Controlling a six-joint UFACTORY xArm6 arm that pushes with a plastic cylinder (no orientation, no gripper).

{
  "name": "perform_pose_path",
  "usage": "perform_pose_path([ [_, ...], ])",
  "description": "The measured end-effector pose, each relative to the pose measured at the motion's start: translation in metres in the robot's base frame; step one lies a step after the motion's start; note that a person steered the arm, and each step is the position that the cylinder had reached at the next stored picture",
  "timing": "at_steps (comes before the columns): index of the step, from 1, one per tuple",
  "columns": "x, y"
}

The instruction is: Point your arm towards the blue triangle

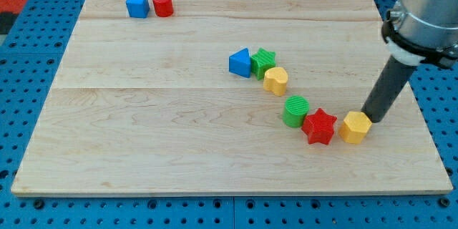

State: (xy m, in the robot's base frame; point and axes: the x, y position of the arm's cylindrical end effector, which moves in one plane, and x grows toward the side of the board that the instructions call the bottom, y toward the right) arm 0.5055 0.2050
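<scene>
The blue triangle point(240, 63) lies near the middle of the wooden board point(143, 136), touching a green star-like block point(263, 60) on its right. My tip point(371, 119) is at the view's right, far right and below the blue triangle, touching the right side of a yellow hexagon block point(355, 127). The dark rod rises up and right to the arm at the view's top right.
A yellow heart point(275, 80) sits just below the green block. A green cylinder point(295, 111) and a red star point(319, 126) line up left of the yellow hexagon. A blue cube point(137, 4) and a red cylinder point(163, 4) stand at the top left.
</scene>
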Motion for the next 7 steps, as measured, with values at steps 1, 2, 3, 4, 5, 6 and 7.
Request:
perform_pose_path([
  [1, 0.011, -0.002],
  [2, 0.013, -0.004],
  [3, 0.003, -0.004],
  [4, -0.03, 0.006],
  [5, -0.078, -0.014],
  [6, -0.14, -0.036],
  [7, -0.18, -0.082],
])
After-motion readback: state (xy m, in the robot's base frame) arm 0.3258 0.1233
